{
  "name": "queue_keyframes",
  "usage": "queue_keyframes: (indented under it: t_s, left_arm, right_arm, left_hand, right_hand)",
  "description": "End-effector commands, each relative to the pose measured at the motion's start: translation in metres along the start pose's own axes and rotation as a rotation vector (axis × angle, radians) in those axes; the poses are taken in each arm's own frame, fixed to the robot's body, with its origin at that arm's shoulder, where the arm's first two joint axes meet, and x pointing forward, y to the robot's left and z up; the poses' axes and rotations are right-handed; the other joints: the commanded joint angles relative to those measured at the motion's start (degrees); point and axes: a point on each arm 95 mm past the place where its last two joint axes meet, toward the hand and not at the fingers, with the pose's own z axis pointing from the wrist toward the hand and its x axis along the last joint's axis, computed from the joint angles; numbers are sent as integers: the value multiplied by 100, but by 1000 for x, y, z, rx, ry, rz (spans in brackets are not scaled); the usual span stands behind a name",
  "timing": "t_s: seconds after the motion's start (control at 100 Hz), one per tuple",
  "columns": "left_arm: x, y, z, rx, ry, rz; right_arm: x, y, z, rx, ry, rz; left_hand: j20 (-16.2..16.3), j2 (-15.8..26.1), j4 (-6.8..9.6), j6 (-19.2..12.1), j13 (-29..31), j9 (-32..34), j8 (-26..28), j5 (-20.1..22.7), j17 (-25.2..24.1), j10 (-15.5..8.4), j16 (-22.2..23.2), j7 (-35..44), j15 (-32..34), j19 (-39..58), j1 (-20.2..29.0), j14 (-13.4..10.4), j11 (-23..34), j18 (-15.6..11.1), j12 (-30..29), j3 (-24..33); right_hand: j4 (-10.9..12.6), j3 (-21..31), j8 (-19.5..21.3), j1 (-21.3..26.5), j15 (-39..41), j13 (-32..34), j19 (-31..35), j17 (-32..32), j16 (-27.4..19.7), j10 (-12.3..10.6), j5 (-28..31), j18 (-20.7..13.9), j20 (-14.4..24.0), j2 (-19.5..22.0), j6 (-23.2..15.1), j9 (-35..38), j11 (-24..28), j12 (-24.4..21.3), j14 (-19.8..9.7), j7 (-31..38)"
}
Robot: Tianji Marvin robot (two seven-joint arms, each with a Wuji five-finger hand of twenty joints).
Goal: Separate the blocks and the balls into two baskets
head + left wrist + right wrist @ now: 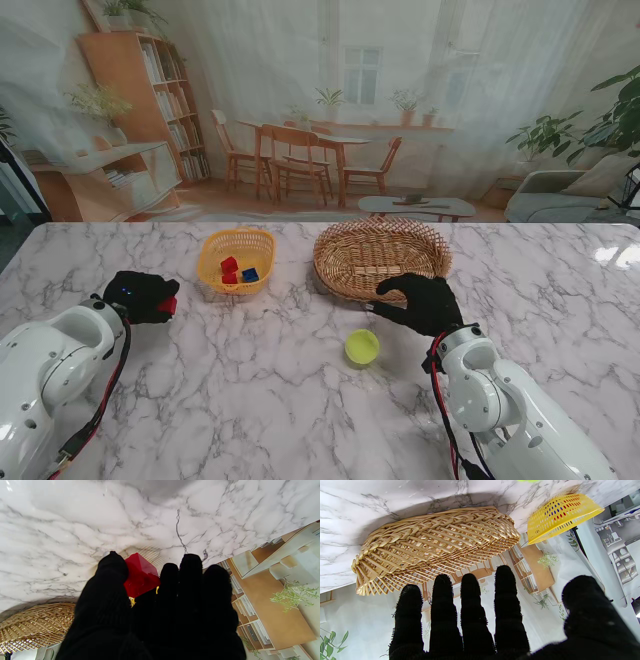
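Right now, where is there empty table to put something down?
Bare marble lies between the left hand and the round green object, and in the right corner beyond the wicker basket. It is crowded where the right hand meets that basket, beside the yellow basket.

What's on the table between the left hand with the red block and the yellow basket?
Nothing: the stand view shows bare marble between the left hand and the yellow basket.

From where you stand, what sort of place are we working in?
Probably a staged demo bench, not a real home: a white marble-pattern table stands before a printed dining-room backdrop, set with a yellow plastic basket and an oval wicker basket for sorting.
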Motion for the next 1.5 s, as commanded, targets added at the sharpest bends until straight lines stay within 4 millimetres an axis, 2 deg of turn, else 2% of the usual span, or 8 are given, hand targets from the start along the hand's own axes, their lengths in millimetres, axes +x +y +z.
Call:
queue_keyframes:
  t_s: [0.0,0.25,0.62,0.99,1.41,1.49]
  left_arm:
    - [0,-8,6,-5,-5,2]
    - [1,-29,20,16,-10,-16]
    - [0,-38,56,16,-34,-64]
    - [13,-54,98,24,-38,-112]
    - [17,-56,127,57,-60,-156]
    - [17,-55,130,66,-64,-160]
  right_arm:
    - [0,-2,-1,7,-5,0]
    - [0,-3,-1,9,-6,1]
    - [0,-2,-2,4,-9,4]
    - [-2,-2,-2,1,-11,5]
    - [-4,-1,-3,-6,-14,7]
    - [-4,-1,-3,-5,-14,6]
  left_hand:
    - [-56,220,219,-253,68,141,62,77,7,-36,62,489,90,192,570,98,-47,-187,78,121]
    - [-56,245,196,-344,53,136,59,84,-9,-93,49,493,62,173,537,89,-66,-218,50,79]
    - [-84,307,175,-386,-64,29,12,25,-119,-138,18,481,-16,64,508,95,-90,-236,8,44]
    - [-43,358,197,-439,-100,24,-12,-8,-151,-182,42,565,46,131,559,75,-53,-260,11,80]
    - [-26,386,186,-435,-249,-150,-112,-138,-274,-208,26,583,33,126,456,82,-62,-292,-47,33]
    - [-39,410,180,-398,-372,-361,-234,-222,-377,-201,-70,524,-81,-1,360,104,25,-283,-369,-16]
  right_hand:
    - [149,-81,-72,165,-238,-33,-63,-99,-46,-1,88,88,-43,197,55,-26,46,27,-12,36]
    - [150,-77,-72,169,-238,-34,-64,-99,-46,1,87,87,-44,201,60,-32,44,26,-9,35]
    - [150,-78,-72,170,-238,-38,-66,-105,-46,-3,89,88,-45,198,60,-33,45,27,-8,35]
    - [150,-77,-69,168,-238,-38,-76,-114,-46,-4,96,89,-48,204,52,-32,44,26,-9,41]
    - [150,-79,-70,166,-238,-39,-77,-114,-46,-4,91,90,-48,201,52,-31,46,28,-13,40]
    - [150,-78,-69,170,-238,-38,-79,-118,-45,-9,93,88,-48,199,54,-30,47,28,-12,42]
